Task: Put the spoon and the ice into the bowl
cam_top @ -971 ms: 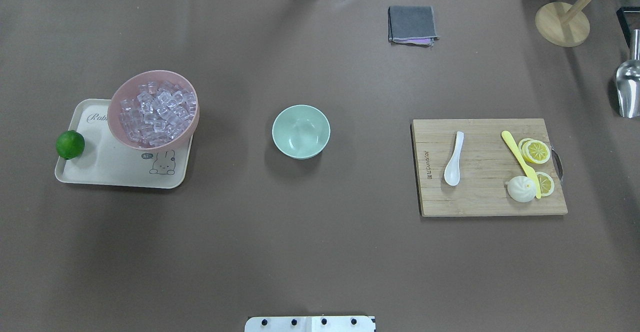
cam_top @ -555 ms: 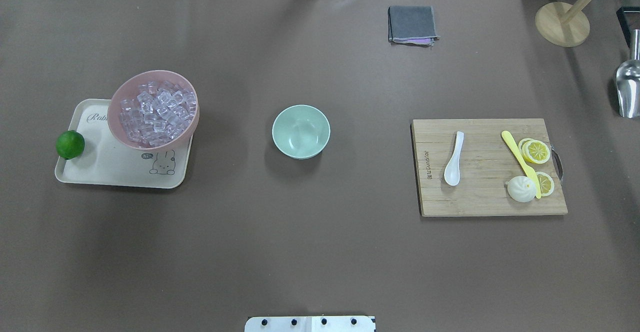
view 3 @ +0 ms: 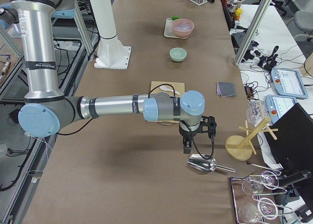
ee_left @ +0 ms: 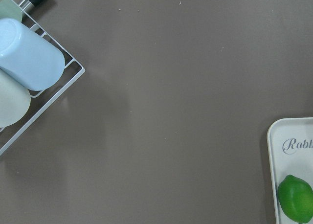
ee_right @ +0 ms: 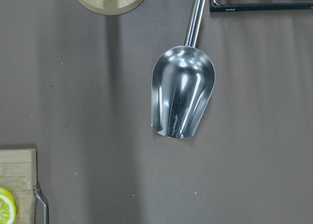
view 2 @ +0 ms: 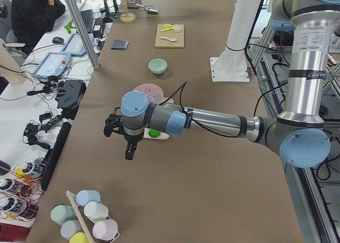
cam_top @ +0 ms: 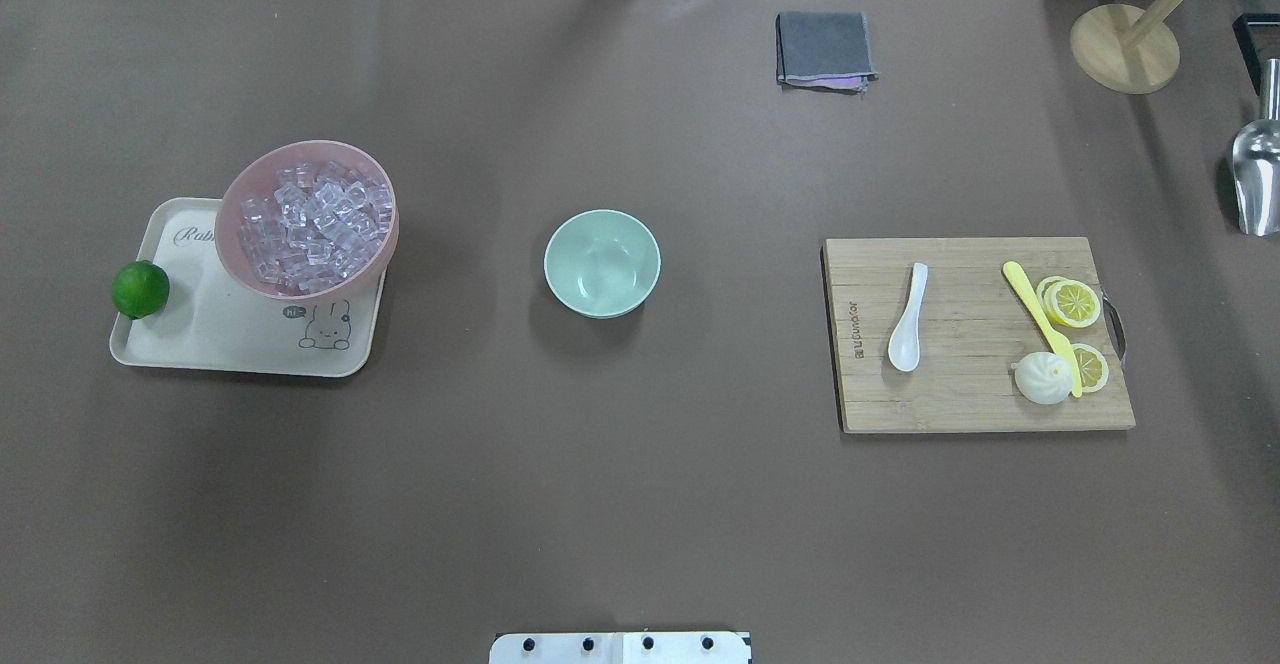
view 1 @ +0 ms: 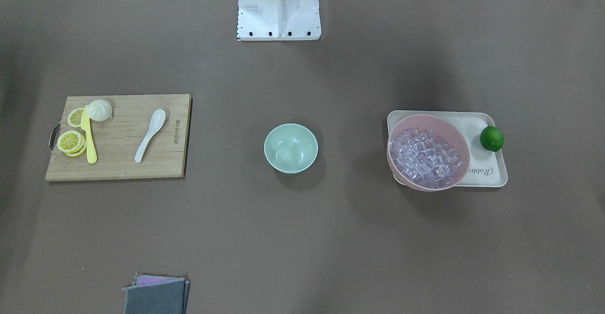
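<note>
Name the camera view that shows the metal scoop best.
The right wrist view: the scoop fills mid-frame, its bowl sharp, its handle partly cropped. Overhead crops the scoop at the frame's right edge; exterior right shows it small and oblique; exterior left, a distant speck. The front and left wrist views miss it.

The beige tray [ee_left: 288, 168] at the lower right of the left wrist view bears cursive lettering that begins "Rabb", cut off by the frame edge. In the overhead view a tiny bubble beside its rabbit drawing [cam_top: 327, 329] seems to read "hi". The bamboo cutting board [cam_top: 975, 389] carries a burned-in brand along its left edge, too small to read.
</note>
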`<state>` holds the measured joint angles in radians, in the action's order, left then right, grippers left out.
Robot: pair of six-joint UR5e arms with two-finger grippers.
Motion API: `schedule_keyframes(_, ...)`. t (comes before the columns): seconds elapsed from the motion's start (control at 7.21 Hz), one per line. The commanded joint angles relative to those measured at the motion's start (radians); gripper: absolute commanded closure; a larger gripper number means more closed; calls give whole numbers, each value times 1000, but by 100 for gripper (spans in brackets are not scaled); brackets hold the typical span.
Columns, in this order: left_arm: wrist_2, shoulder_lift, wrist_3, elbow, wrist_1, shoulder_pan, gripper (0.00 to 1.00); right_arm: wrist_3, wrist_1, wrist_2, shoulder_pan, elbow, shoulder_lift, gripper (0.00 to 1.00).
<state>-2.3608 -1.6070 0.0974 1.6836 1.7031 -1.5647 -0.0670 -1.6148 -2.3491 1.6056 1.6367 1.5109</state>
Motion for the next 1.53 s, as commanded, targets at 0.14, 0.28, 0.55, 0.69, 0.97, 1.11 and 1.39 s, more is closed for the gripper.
schedule_keyframes(0.14,-2,-34,1,1,78,6,1,10,161,-4,-1,-4,0,0)
schedule_keyframes(0.28,-30,-43,2,4,140,24,1,6,214,-18,-16,-1,2,0)
schedule_keyframes(0.55,-32,-91,283,-16,333,152,2,-1,255,-67,-67,-1,-1,0)
schedule_keyframes(0.69,-28,-162,301,-31,358,226,2,-25,360,-78,-73,-8,11,0)
schedule_keyframes(0.97,139,-234,344,-38,348,358,2,-123,427,-81,-104,-21,-8,0)
schedule_keyframes(1.11,144,-263,463,-35,352,371,2,-134,453,-110,-119,-31,6,0)
schedule_keyframes(1.39,144,-283,661,-5,395,412,2,-372,495,-114,-199,-5,-14,0)
